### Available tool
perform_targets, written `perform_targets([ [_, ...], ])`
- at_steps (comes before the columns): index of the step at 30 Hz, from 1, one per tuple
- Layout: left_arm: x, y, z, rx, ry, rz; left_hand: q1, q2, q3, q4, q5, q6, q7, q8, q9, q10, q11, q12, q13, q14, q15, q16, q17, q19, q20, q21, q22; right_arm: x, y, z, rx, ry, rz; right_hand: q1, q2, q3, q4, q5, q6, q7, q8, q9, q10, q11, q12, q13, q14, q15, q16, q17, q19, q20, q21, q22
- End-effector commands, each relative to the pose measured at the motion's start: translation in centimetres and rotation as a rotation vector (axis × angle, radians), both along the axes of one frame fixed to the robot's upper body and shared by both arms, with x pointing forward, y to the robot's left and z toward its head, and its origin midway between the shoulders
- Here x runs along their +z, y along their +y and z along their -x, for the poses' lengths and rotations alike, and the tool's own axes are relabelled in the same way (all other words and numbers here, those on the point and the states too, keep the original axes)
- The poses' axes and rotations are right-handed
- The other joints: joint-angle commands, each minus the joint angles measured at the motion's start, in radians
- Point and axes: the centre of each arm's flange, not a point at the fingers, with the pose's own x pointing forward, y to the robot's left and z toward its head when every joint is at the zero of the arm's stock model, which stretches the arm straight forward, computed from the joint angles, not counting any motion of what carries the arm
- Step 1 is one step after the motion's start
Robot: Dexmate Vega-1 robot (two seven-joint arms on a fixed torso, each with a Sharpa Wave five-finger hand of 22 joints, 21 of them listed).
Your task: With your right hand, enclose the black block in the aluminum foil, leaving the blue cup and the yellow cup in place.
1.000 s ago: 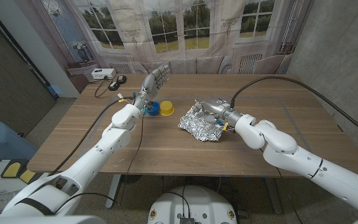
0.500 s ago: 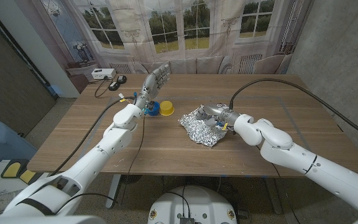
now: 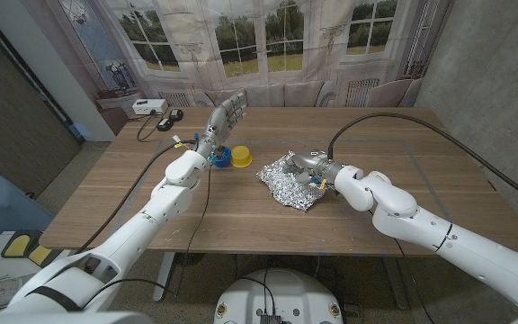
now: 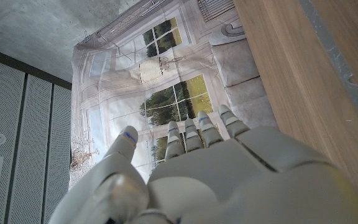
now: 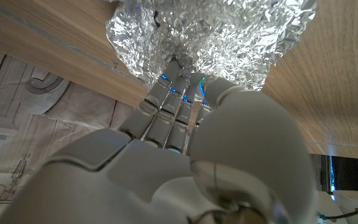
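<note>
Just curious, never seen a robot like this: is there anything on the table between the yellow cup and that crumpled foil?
No. In the head view, only bare wooden table separates the yellow cup from the aluminum foil.

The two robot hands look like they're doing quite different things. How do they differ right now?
The left hand is raised above the table with its fingers straight and holds nothing; the right hand is low, its fingers pressed into the crumpled aluminum foil. The left hand is beside the blue cup and yellow cup; the right works apart from them. Both are the same pale grey build.
</note>
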Motion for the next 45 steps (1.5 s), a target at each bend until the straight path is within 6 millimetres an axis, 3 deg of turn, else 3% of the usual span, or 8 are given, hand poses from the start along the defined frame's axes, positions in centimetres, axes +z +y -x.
perform_targets([
  [1, -0.1, 0.2, -0.1, -0.003, 0.006, 0.004, -0.005, 0.002, 0.006, -0.005, 0.005, -0.007, 0.003, -0.003, 0.002, -0.005, -0.001, -0.002, 0.003, -0.004, 0.0, 0.0, 0.001, 0.0, 0.014, -0.001, 0.006, 1.3, -0.4, 2.0, 0.037, -0.116, -0.057, -0.018, 0.003, 0.033, -0.002, 0.002, -0.056, -0.039, -0.028, 0.004, -0.059, -0.033, -0.041, -0.004, -0.035, -0.082, -0.019, 0.004, -0.068, 0.127, -0.013, -0.002],
  [11, -0.2, 0.1, -0.2, -0.016, 0.012, 0.009, -0.005, 0.002, 0.006, -0.005, 0.005, -0.01, 0.0, -0.001, 0.002, -0.005, 0.002, 0.002, 0.003, -0.006, 0.001, 0.0, 0.001, -0.001, 0.018, -0.002, 0.006, 2.6, -0.4, 3.1, 0.039, -0.147, -0.079, -0.037, -0.011, 0.083, -0.012, -0.001, -0.185, -0.128, -0.062, 0.011, -0.178, -0.049, -0.104, 0.006, -0.141, -0.059, -0.06, 0.017, -0.116, 0.189, -0.039, -0.001],
  [15, -0.2, 0.1, -0.2, -0.017, 0.009, 0.012, -0.005, 0.002, 0.006, -0.006, 0.005, -0.01, 0.001, 0.0, 0.002, -0.005, 0.001, 0.003, 0.003, -0.007, 0.002, 0.0, 0.001, -0.001, 0.019, -0.003, 0.006, 3.1, -0.2, 2.9, 0.018, -0.132, -0.041, -0.039, -0.016, 0.1, -0.014, 0.001, -0.201, -0.13, -0.059, 0.013, -0.199, -0.073, -0.116, 0.011, -0.192, -0.045, -0.073, 0.021, -0.131, 0.19, -0.049, -0.001],
  [19, -0.2, 0.2, 0.0, -0.019, 0.006, 0.017, -0.006, 0.001, 0.006, -0.006, 0.005, -0.011, 0.001, 0.0, 0.002, -0.005, 0.002, 0.004, 0.003, -0.008, 0.002, 0.0, 0.001, -0.002, 0.019, -0.003, 0.006, 3.4, 0.3, 2.1, -0.054, -0.092, 0.044, -0.043, -0.025, 0.114, -0.013, -0.001, -0.2, -0.13, -0.051, 0.015, -0.206, -0.08, -0.124, 0.014, -0.257, -0.011, -0.088, 0.014, -0.162, 0.152, -0.067, -0.003],
  [29, -0.2, 0.4, 0.2, -0.009, 0.008, 0.02, -0.006, 0.001, 0.007, -0.007, 0.005, -0.012, 0.0, 0.002, 0.002, -0.004, 0.0, 0.006, 0.003, -0.008, 0.001, 0.0, 0.001, -0.002, 0.021, -0.004, 0.006, 3.1, 1.6, -0.2, -0.186, 0.061, 0.24, -0.078, -0.03, 0.112, -0.009, -0.022, -0.452, -0.13, -0.081, 0.007, -0.423, -0.076, -0.206, 0.01, -0.49, 0.059, -0.092, -0.021, -0.283, 0.225, -0.158, -0.007],
  [33, -0.1, 0.3, 0.2, -0.009, 0.01, 0.02, -0.006, 0.001, 0.007, -0.007, 0.005, -0.012, -0.001, 0.002, 0.002, -0.003, -0.001, 0.008, 0.003, -0.009, 0.001, 0.0, 0.002, -0.001, 0.021, -0.004, 0.006, 2.8, 1.8, -0.7, -0.219, 0.103, 0.291, -0.117, -0.036, 0.088, 0.005, -0.025, -0.557, -0.131, -0.08, 0.004, -0.525, -0.061, -0.211, 0.011, -0.56, 0.084, -0.087, -0.031, -0.301, 0.236, -0.187, -0.006],
  [41, 0.2, -0.1, -0.1, -0.014, 0.012, 0.011, -0.006, 0.002, 0.008, -0.008, 0.005, -0.012, -0.005, 0.003, 0.002, -0.002, 0.0, 0.009, 0.003, -0.008, 0.003, 0.001, 0.001, -0.001, 0.021, -0.004, 0.006, 2.1, 2.3, -1.5, -0.274, 0.18, 0.374, -0.19, -0.078, -0.002, 0.002, -0.154, -0.684, -0.132, -0.073, 0.003, -0.65, -0.036, -0.207, 0.008, -0.633, 0.118, -0.082, -0.066, -0.31, 0.24, -0.229, -0.004],
  [45, 0.4, -0.3, -0.4, -0.021, 0.012, 0.01, -0.005, 0.004, 0.009, -0.008, 0.005, -0.011, -0.007, 0.004, 0.002, -0.002, 0.002, 0.01, 0.003, -0.009, 0.002, 0.001, 0.001, 0.0, 0.022, -0.004, 0.007, 1.7, 2.6, -1.7, -0.279, 0.174, 0.389, -0.242, -0.095, -0.056, 0.019, -0.208, -0.72, -0.132, -0.067, 0.003, -0.664, -0.031, -0.194, 0.004, -0.619, 0.113, -0.067, -0.079, -0.289, 0.238, -0.236, -0.002],
])
